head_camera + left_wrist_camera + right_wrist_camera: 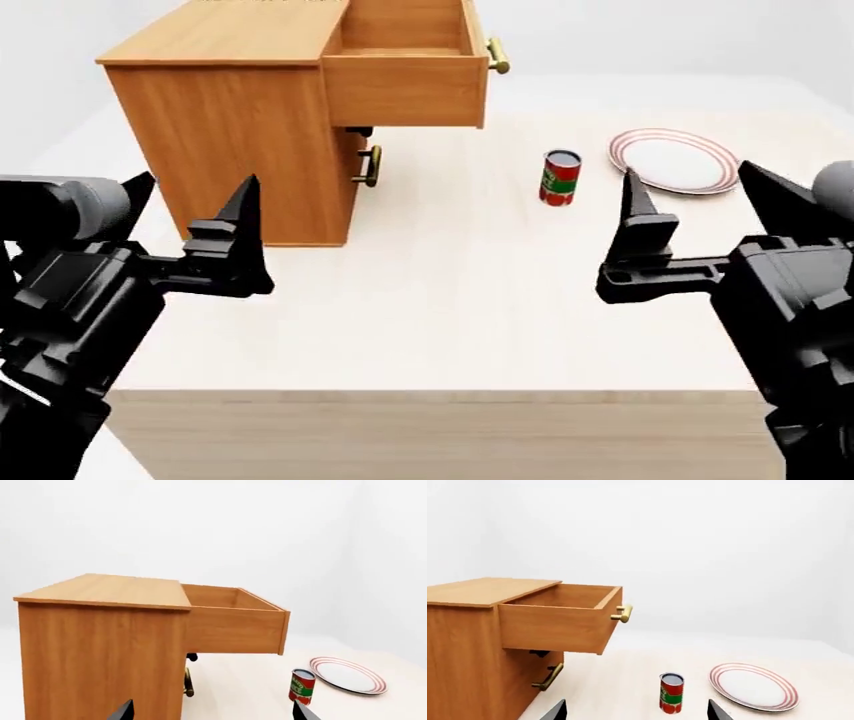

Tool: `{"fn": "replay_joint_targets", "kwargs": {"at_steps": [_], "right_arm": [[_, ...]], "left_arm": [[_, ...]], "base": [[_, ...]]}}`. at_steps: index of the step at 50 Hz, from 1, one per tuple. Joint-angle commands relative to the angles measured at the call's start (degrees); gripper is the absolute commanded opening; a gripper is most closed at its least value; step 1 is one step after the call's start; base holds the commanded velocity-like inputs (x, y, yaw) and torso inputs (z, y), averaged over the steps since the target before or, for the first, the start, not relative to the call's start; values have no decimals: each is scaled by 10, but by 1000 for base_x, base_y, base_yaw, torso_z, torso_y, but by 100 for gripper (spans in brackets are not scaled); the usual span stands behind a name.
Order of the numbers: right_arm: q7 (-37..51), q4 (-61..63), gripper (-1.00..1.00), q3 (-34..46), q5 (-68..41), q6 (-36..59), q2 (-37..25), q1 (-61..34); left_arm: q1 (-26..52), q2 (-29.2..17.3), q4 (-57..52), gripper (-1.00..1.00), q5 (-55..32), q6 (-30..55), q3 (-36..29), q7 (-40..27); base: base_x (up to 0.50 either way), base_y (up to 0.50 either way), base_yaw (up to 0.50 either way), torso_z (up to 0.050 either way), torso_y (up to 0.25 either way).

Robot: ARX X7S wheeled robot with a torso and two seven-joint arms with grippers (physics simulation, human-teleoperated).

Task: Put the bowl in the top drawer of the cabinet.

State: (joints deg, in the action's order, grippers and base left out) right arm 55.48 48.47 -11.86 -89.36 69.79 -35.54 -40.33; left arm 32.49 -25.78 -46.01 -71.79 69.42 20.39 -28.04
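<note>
The bowl is out of view in all three views. The orange-brown cabinet (227,120) stands at the far left of the table. Its top drawer (400,90) is pulled far out, and the brass handle (498,55) faces right. What shows of the drawer's inside (560,596) is bare wood. My left gripper (196,180) hovers open in front of the cabinet with nothing between its fingers. My right gripper (687,170) is open and empty too, near the can and plate. In the wrist views only the dark fingertips (127,711) (715,711) show, wide apart.
A red and green can (562,177) stands upright right of the cabinet. Beyond it lies a flat white plate with red rim rings (674,160). The lower drawer's small brass handle (370,165) sits under the open drawer. The pale table (441,330) reaches to the near edge.
</note>
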Motion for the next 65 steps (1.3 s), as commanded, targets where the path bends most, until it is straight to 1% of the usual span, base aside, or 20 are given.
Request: {"fn": "replay_joint_targets", "kwargs": {"at_steps": [1, 9, 14, 19, 33, 65], "right_arm": [[81, -59, 100, 57, -102, 45, -42, -164], [92, -89, 100, 83, -125, 47, -56, -218], [96, -100, 100, 97, -141, 49, -66, -247], [103, -114, 100, 106, -162, 48, -83, -278], [113, -106, 100, 106, -186, 35, -103, -281], [103, -111, 100, 116, -177, 24, -110, -296]], "left_arm": [[133, -55, 38, 100, -163, 67, 25, -92], [176, -78, 62, 100, -219, 64, 10, -134], [183, -85, 60, 100, -226, 63, 4, -139], [197, -96, 65, 100, -252, 57, -2, -157], [225, -108, 70, 100, -273, 49, -24, -172], [236, -111, 74, 100, -262, 32, -38, -163]], "base": [[250, 0, 0, 0, 0], [264, 0, 0, 0, 0], [317, 0, 0, 0, 0], [318, 0, 0, 0, 0], [333, 16, 0, 0, 0], [329, 17, 0, 0, 1]]}}
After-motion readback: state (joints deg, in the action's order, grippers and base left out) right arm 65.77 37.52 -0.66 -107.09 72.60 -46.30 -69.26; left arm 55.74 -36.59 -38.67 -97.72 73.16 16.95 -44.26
